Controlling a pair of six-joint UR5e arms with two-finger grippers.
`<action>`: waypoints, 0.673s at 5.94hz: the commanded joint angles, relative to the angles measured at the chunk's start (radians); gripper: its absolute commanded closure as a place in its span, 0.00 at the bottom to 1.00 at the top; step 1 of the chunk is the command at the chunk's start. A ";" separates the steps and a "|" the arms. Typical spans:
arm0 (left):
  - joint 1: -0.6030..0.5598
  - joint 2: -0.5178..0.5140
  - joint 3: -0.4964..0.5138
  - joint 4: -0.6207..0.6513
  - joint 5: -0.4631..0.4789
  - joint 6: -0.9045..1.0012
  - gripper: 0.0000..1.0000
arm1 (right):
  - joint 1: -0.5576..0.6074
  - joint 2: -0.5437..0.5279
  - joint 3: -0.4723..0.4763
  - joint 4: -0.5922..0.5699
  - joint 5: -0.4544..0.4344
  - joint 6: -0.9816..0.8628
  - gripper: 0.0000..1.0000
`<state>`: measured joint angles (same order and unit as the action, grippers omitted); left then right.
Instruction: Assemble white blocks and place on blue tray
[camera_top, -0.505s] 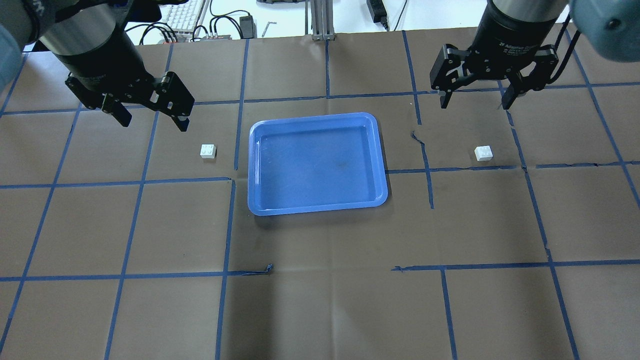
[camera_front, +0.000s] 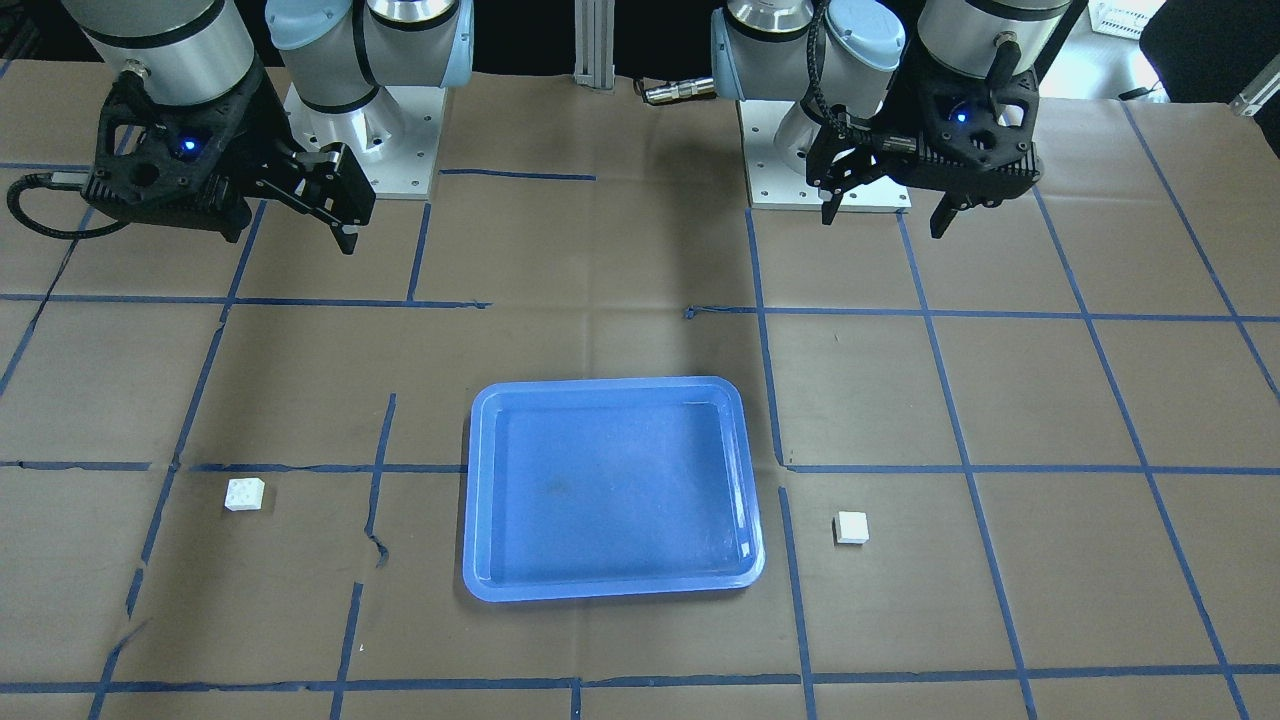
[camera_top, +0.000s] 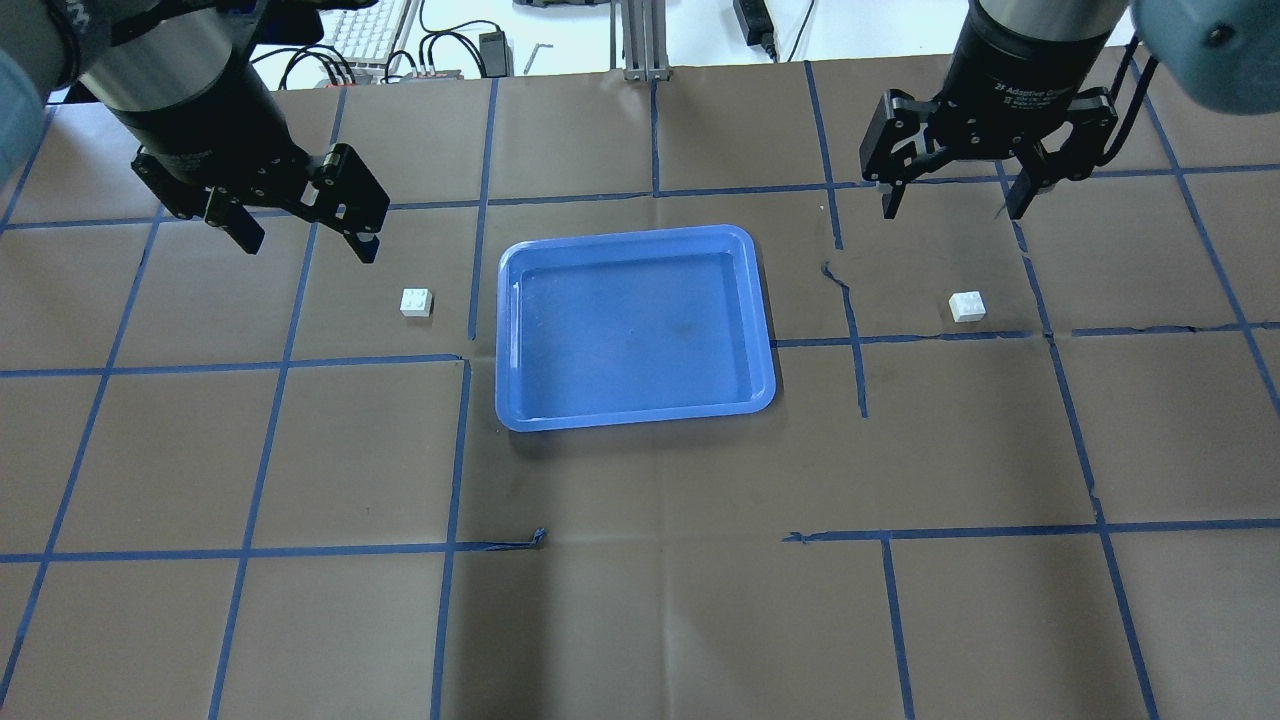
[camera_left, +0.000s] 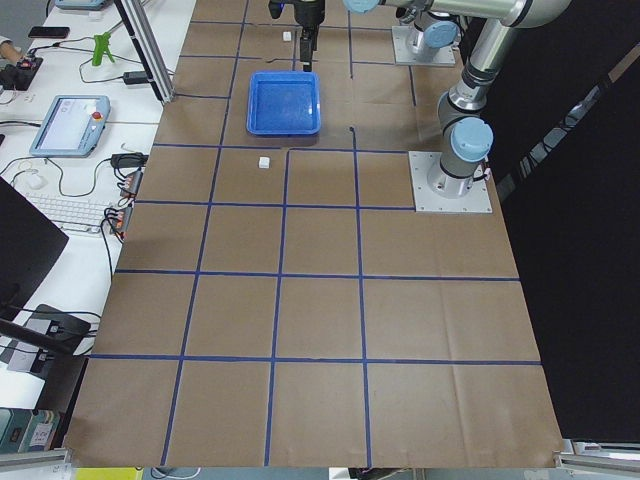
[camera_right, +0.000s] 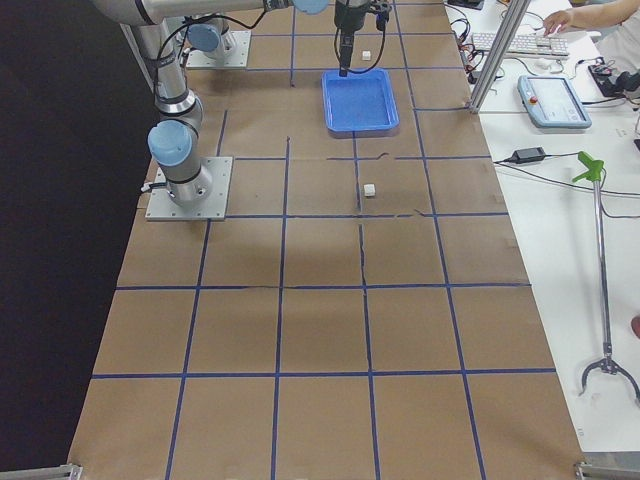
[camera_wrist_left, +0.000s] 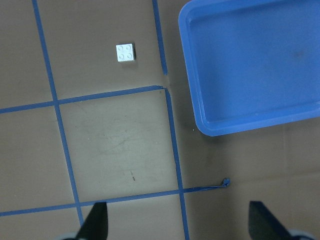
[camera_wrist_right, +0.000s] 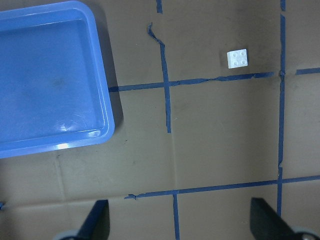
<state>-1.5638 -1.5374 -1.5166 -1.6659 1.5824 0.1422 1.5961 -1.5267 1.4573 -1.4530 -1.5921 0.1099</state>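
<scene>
The blue tray (camera_top: 630, 330) lies empty at the table's middle. One white block (camera_top: 416, 301) sits left of the tray, studs up. The other white block (camera_top: 967, 306) sits right of it. My left gripper (camera_top: 308, 243) hovers open and empty, behind and left of the left block. My right gripper (camera_top: 951, 210) hovers open and empty behind the right block. The left wrist view shows the left block (camera_wrist_left: 125, 52) and a tray corner (camera_wrist_left: 250, 65). The right wrist view shows the right block (camera_wrist_right: 237, 58) and the tray (camera_wrist_right: 50, 75).
Brown paper with blue tape lines (camera_top: 460, 450) covers the table. The two arm bases (camera_front: 360, 140) stand at the robot's side. A keyboard (camera_top: 370, 35) and cables lie beyond the far edge. An aluminium post (camera_top: 640, 40) stands at the far middle.
The right wrist has shifted very slightly. The blocks, the tray and the left gripper have not visibly moved.
</scene>
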 joint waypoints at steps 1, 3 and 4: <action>0.007 -0.009 -0.002 0.030 -0.004 0.000 0.01 | -0.001 0.000 0.002 -0.006 0.001 0.002 0.00; 0.025 -0.068 -0.071 0.181 -0.004 0.000 0.01 | 0.004 0.002 0.006 0.009 0.000 -0.003 0.00; 0.087 -0.155 -0.111 0.306 -0.010 0.011 0.01 | 0.002 0.003 0.006 0.011 0.003 -0.047 0.00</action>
<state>-1.5234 -1.6230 -1.5868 -1.4749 1.5769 0.1453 1.5983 -1.5243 1.4628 -1.4458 -1.5910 0.0948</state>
